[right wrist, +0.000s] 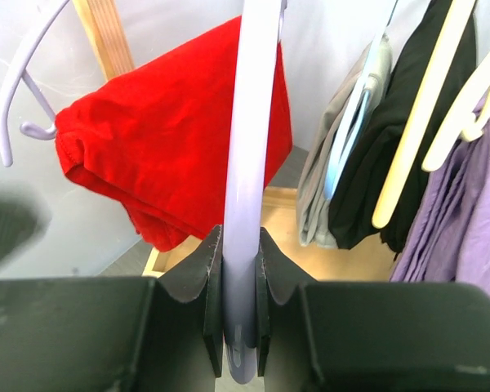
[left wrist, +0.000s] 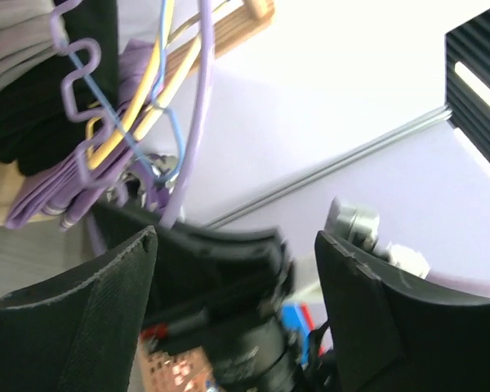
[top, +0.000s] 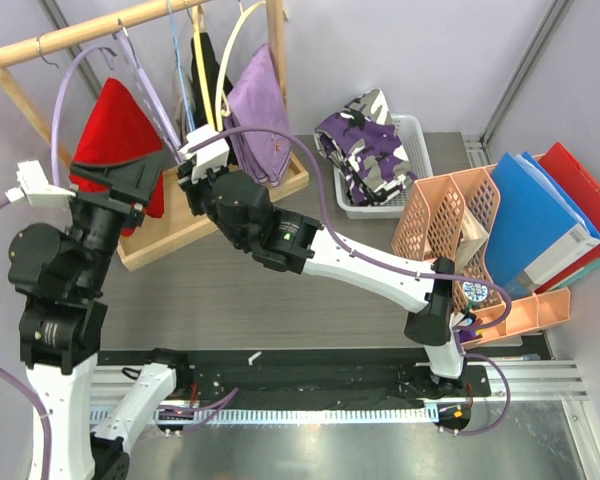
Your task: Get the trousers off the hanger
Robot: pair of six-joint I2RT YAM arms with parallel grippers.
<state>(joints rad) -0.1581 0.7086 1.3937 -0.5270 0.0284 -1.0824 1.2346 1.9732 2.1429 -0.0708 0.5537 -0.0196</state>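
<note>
**Lilac trousers hang on the rack while one arm pinches a red garment's hanger**

A wooden rack (top: 40, 42) stands at the far left of the table. It carries a red garment (top: 115, 130), a black garment (top: 208, 70) and the lilac trousers (top: 258, 120), which hang folded over a cream hanger (top: 230, 55) at the rack's right end. The cloth is plain pale purple and falls in soft folds, with what look like small buttons near its lower edge. It is probably light, limp and quick to bunch. It should slip off the smooth hanger if taken by a low fold and drawn down and away, though the hanger may swing as it goes.

To the right, well apart from the rack, the camouflage trousers (top: 365, 145) lie heaped in a white basket (top: 368, 211), on no hanger. They are patterned in purple, white and black.

The right gripper (right wrist: 238, 245) reaches across to the rack, its fingers pressed tight on the bar of a lilac hanger (right wrist: 253, 122) with the red garment hanging on it. The left gripper (left wrist: 237, 245) hovers near the red garment, fingers spread wide with nothing between them.
</note>
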